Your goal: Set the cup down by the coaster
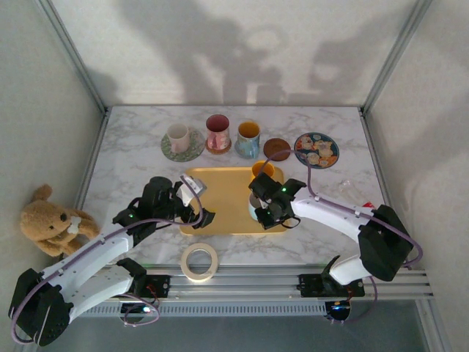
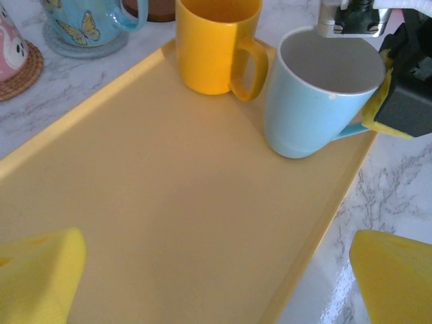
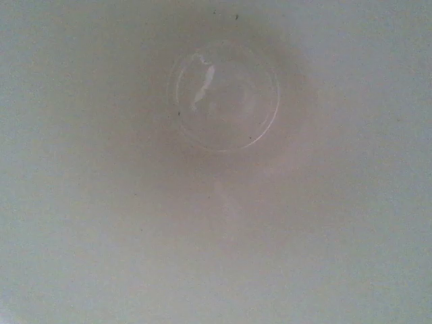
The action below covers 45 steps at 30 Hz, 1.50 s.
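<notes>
A light blue cup (image 2: 317,94) with a white inside stands on the right side of the yellow tray (image 2: 169,202), next to a yellow cup (image 2: 216,44). My right gripper (image 1: 267,209) hangs right over the blue cup and hides most of it from above. One yellow finger pad (image 2: 386,101) presses on the cup's handle, jaws nearly together. The right wrist view looks straight down at the cup's pale inside bottom (image 3: 223,94). An empty brown coaster (image 1: 276,149) lies on the marble behind the tray. My left gripper (image 2: 216,283) is open and empty over the tray's left part.
Behind the tray stand a white cup (image 1: 178,137) on a green coaster, a pink cup (image 1: 218,132), a blue butterfly cup (image 1: 248,139) and a patterned plate (image 1: 316,149). A tape roll (image 1: 200,261) lies at the near edge, and a teddy bear (image 1: 50,220) sits off the table's left side.
</notes>
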Each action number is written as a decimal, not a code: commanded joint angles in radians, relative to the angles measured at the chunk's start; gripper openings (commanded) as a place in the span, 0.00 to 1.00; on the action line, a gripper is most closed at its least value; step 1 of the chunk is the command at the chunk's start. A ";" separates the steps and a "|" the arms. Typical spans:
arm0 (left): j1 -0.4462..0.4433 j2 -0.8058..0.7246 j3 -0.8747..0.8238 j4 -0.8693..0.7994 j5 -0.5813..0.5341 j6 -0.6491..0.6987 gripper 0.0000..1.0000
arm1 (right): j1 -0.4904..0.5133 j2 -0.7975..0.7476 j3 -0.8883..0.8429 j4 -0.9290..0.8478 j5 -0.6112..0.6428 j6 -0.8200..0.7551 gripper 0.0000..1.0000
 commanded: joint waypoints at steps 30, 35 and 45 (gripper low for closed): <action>-0.005 0.208 0.375 0.091 -0.125 0.022 1.00 | -0.294 0.015 0.652 -0.212 0.013 -0.268 0.00; 0.013 0.278 0.394 0.138 -0.071 0.020 1.00 | -0.370 0.126 0.746 -0.251 -0.001 -0.274 0.00; 0.070 0.408 0.406 0.201 0.028 0.008 1.00 | -0.448 0.334 0.829 -0.223 -0.002 -0.268 0.00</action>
